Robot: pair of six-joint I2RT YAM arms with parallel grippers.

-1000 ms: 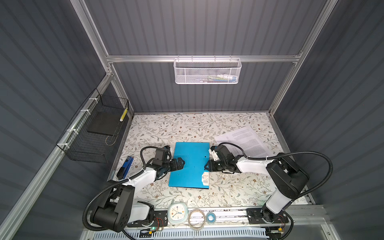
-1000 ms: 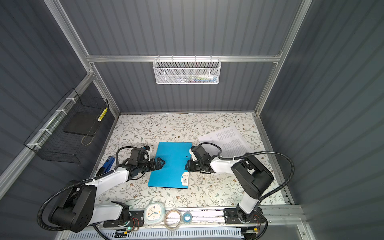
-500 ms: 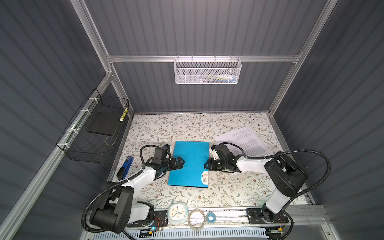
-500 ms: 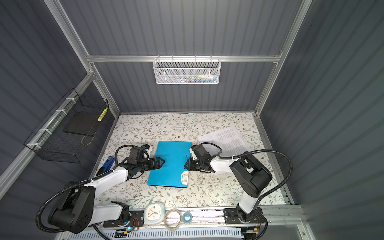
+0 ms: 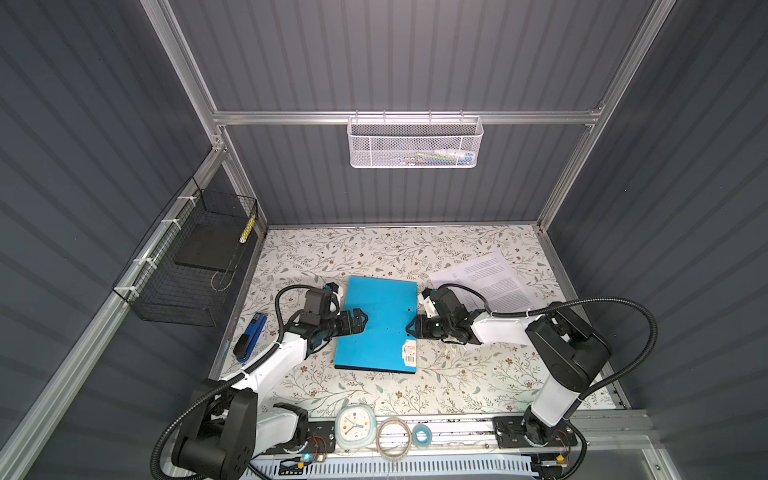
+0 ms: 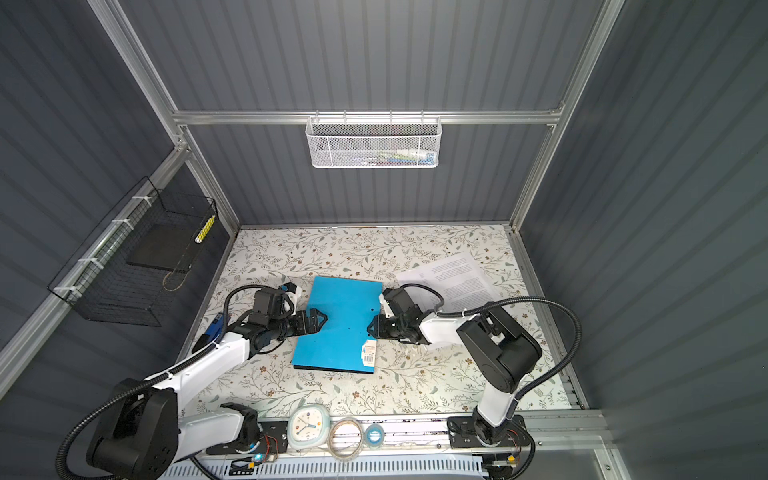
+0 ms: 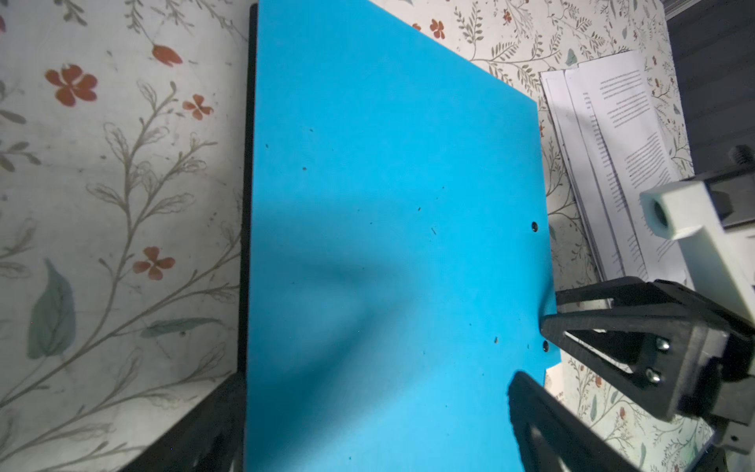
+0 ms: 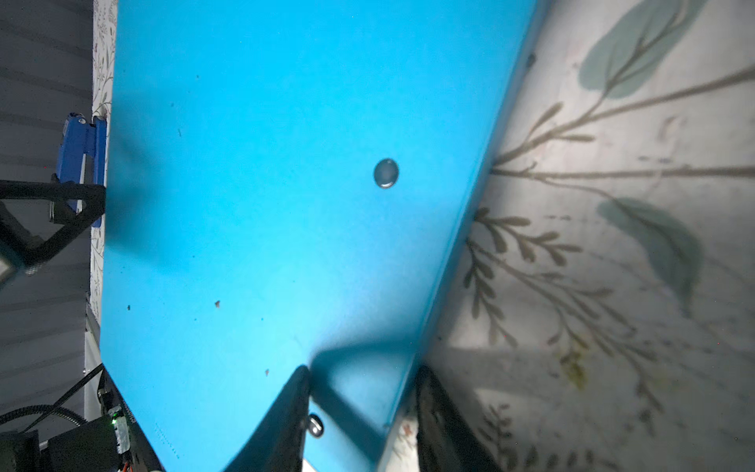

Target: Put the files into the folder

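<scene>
Right gripper point(image 5: 409, 328) noses up to the closed folder point(image 5: 380, 324); files point(image 5: 486, 276) untouched.
Over the last second the right gripper creeps slightly closer to the folder's 3 o'clock edge, jaws part-open astride it and clamping nothing visible. The left gripper point(image 5: 362, 322) stays spread wide at the 9 o'clock edge. The folder lies shut at the centre of the table point(image 5: 374, 249), with the files at its 2 o'clock, so opening the cover seems the step in hand. The barcode sticker point(image 5: 409, 351) at its 5 o'clock corner and the files' print are too small to read.
</scene>
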